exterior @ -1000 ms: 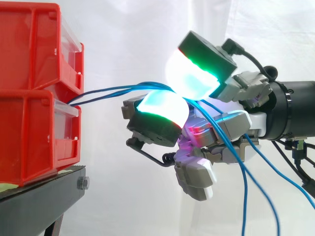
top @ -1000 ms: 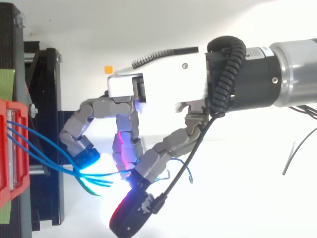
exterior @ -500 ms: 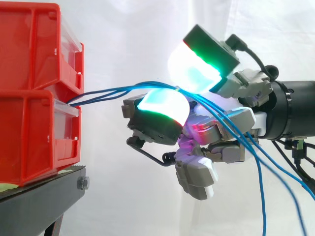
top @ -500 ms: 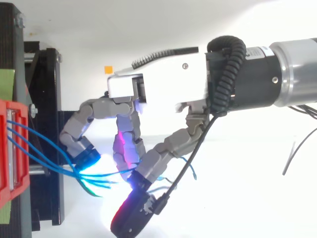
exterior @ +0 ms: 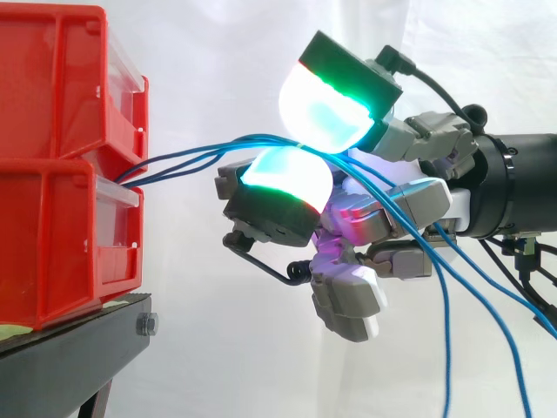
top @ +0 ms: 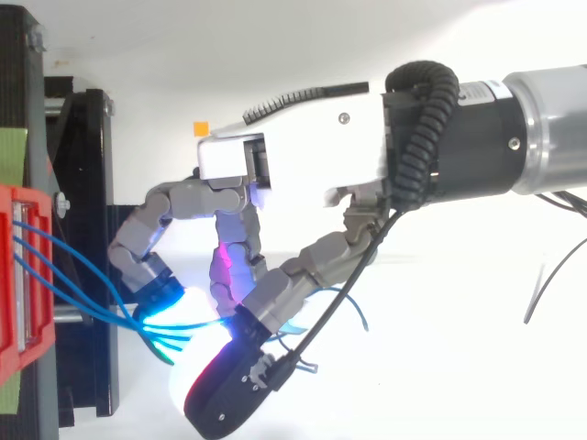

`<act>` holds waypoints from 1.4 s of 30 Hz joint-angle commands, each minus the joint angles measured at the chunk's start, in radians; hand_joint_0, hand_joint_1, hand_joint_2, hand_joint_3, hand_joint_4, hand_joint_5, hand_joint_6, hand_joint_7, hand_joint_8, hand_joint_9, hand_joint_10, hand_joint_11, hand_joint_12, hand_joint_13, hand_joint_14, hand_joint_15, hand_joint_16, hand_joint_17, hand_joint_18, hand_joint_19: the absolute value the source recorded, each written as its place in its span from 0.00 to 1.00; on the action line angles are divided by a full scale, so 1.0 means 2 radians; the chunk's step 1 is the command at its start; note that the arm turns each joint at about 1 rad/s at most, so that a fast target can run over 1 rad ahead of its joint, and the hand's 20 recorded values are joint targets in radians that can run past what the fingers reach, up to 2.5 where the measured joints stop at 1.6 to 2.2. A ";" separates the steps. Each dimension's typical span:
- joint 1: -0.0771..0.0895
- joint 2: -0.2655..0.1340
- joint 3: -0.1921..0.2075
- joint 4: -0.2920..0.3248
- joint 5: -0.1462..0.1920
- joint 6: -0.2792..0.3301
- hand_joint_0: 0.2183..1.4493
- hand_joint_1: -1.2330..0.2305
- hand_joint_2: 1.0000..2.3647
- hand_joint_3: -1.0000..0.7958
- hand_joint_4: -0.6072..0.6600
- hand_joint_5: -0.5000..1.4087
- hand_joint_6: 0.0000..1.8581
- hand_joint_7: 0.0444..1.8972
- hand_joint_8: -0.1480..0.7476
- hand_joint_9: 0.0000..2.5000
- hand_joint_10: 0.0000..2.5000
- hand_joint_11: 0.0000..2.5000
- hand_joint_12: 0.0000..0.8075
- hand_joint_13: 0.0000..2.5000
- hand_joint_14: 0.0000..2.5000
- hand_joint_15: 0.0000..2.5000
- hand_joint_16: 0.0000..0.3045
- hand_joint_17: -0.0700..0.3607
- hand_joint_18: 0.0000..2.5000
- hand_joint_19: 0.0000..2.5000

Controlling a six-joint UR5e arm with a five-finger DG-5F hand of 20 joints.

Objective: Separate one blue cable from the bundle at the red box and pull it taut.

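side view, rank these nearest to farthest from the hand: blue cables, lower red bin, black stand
1. blue cables: pinched in the hand.
2. lower red bin: to its left, apart.
3. black stand: lower left, under that bin.

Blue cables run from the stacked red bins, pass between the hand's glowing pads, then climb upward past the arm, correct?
Not quite. In the side view, the blue cables leave the red bins and pass between the hand's pads, but beyond them they hang downward below the arm, not upward.
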 commanded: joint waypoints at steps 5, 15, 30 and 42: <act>0.000 0.000 0.002 -0.005 0.000 -0.001 0.37 0.23 0.01 0.35 0.58 0.22 0.47 0.68 0.61 0.62 0.01 0.53 0.52 0.48 0.01 0.29 0.16 0.42 0.43 0.26; 0.000 0.000 0.002 -0.008 -0.003 -0.001 0.37 0.17 0.00 0.28 0.50 0.22 0.48 0.76 0.59 0.62 0.01 0.57 0.51 0.48 0.01 0.29 0.16 0.42 0.43 0.24; 0.000 0.000 0.002 -0.008 -0.003 -0.001 0.21 0.45 0.00 0.28 0.52 0.24 0.47 0.62 0.63 0.65 0.01 0.52 0.55 0.50 0.01 0.28 0.18 0.46 0.46 0.25; 0.000 0.000 0.002 -0.008 -0.003 -0.001 0.30 0.38 0.01 0.38 0.53 0.23 0.46 0.65 0.59 0.62 0.01 0.52 0.54 0.48 0.01 0.29 0.17 0.43 0.44 0.28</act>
